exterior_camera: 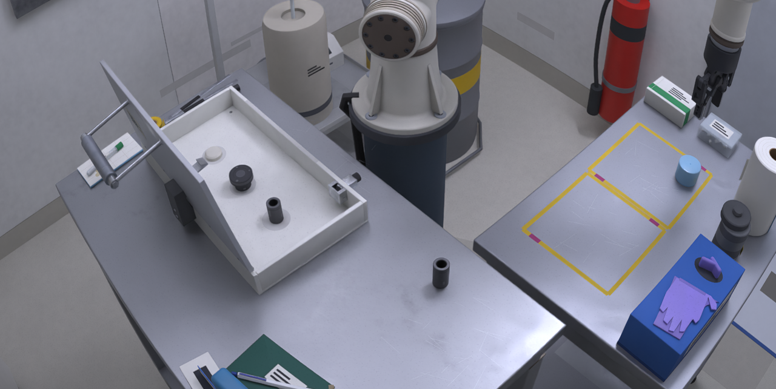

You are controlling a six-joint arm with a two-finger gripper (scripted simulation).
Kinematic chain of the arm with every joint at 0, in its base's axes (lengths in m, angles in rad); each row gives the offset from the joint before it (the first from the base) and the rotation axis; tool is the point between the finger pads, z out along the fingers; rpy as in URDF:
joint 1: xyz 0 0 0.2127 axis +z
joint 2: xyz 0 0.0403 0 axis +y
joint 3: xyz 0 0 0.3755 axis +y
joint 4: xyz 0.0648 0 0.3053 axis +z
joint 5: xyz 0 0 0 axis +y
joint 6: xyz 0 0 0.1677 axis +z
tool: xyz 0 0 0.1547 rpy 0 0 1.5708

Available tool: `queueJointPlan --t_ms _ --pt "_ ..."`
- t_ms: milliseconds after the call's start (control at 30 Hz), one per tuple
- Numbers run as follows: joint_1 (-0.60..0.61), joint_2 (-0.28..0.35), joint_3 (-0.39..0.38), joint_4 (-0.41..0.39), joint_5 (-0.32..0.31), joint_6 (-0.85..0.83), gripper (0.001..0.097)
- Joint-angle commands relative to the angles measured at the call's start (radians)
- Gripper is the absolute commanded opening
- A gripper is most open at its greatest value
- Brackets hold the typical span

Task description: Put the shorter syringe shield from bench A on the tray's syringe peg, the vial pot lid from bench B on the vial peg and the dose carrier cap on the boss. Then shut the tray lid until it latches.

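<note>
On the left bench the white tray (255,180) stands open, its grey lid (163,164) propped up on the left side. Inside it a short dark syringe shield (275,210) sits on one peg, a dark round lid (241,176) on another, and the pale boss (214,154) is bare. A taller dark shield (440,273) stands on the bench in front of the tray. On the right bench a light blue cap (688,170) stands at the edge of the far yellow square. My gripper (710,96) is open and empty, high over that bench's far corner.
The arm's base (404,88) rises between the benches. On the right bench stand a blue glove box (684,308), a dark pot (732,227), a paper roll (759,183), a green-striped box (670,100) and a small grey box (719,134) under the gripper.
</note>
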Motion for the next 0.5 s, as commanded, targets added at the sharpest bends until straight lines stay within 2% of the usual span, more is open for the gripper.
queueJointPlan --t_ms 0,467 --pt "0.000 -0.001 -0.001 0.000 0.000 -0.010 0.0760" --pt "0.000 -0.001 -0.001 0.000 0.000 -0.121 0.0760"
